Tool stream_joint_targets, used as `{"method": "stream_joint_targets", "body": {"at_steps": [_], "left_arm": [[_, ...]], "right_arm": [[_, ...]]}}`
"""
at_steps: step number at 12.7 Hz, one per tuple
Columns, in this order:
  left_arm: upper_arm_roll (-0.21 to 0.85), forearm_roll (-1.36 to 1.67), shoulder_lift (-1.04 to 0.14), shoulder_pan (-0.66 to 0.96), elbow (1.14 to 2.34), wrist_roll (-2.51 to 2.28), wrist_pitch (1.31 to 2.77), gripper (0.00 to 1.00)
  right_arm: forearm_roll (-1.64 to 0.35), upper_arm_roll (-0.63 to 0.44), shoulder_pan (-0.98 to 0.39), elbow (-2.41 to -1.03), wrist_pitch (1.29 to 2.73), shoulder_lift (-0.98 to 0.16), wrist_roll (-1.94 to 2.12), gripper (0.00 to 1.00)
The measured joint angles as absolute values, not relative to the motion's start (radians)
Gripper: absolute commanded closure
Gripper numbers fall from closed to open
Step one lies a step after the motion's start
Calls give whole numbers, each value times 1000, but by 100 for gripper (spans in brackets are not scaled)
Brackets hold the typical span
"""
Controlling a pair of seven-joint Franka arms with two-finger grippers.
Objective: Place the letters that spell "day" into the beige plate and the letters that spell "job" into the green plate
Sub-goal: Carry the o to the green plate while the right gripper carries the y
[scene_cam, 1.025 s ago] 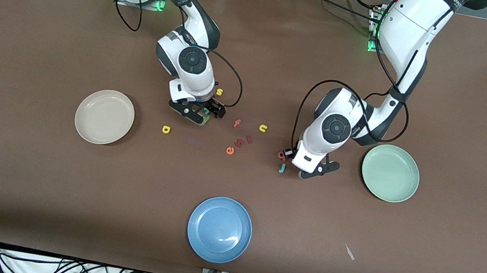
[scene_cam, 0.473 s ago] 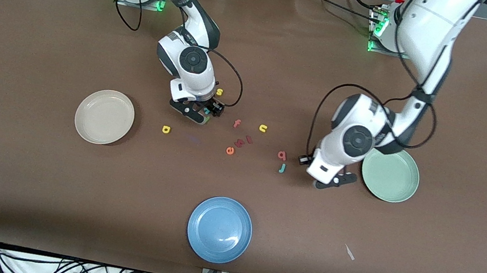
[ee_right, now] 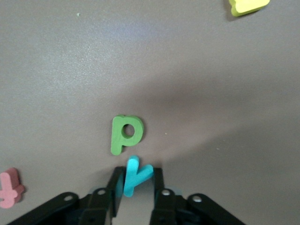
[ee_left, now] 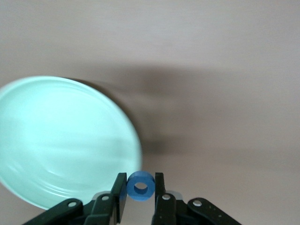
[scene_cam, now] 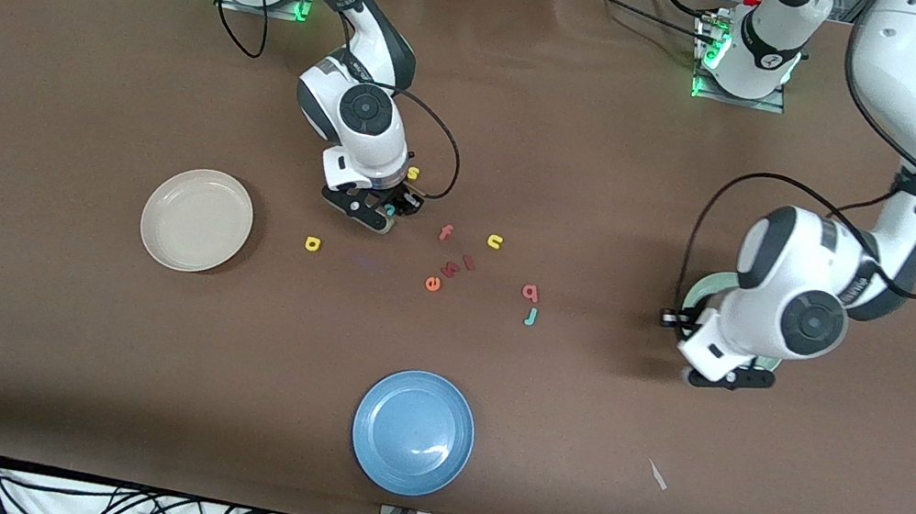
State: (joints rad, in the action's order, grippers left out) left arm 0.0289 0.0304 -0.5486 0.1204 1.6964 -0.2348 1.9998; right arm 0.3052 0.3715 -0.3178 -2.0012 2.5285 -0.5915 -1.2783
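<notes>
Left gripper [ee_left: 139,187] pinches the light, squashy foam "o" [ee_left: 140,186] by its outer edges above the green plate [ee_left: 61,140]; right gripper [ee_right: 136,185] fingers pinch the teal "y" [ee_right: 134,175] on the worktop.

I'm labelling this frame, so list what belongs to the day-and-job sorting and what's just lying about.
Belongs: green d, yellow a, teal y in the right pincer, teal j, red b, blue o in the left pincer, beige plate, green plate.

Lying about: blue plate, yellow s, yellow u, pink f, orange e, red bits beside the e.
</notes>
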Motion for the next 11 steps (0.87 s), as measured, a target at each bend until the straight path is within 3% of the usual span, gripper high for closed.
{"method": "stream_joint_targets", "body": {"at_steps": [6,7,8,9,10,11], "left_arm": [[29,-56,-606,-20,1711,26,2000,86],[30,-93,-618,-28,1711,28,2000,77],[30,-111,-629,-31,1711,28,2000,54],[30,-115,-636,-33,1711,29,2001,20],[31,-115,-639,-33,1711,29,2001,1],[33,-115,-639,-33,1710,29,2002,0]], "right_arm": [[313,367,-300,-2001,2483,-557,-1232,100],[313,367,-286,-2001,2444,-532,-1202,100],[313,367,-271,-2001,2403,-502,-1162,100],[308,367,-255,-2000,2352,-468,-1107,100],[282,367,-235,-2000,2301,-432,-1029,100],[236,366,-210,-2001,2253,-394,-925,100]]}}
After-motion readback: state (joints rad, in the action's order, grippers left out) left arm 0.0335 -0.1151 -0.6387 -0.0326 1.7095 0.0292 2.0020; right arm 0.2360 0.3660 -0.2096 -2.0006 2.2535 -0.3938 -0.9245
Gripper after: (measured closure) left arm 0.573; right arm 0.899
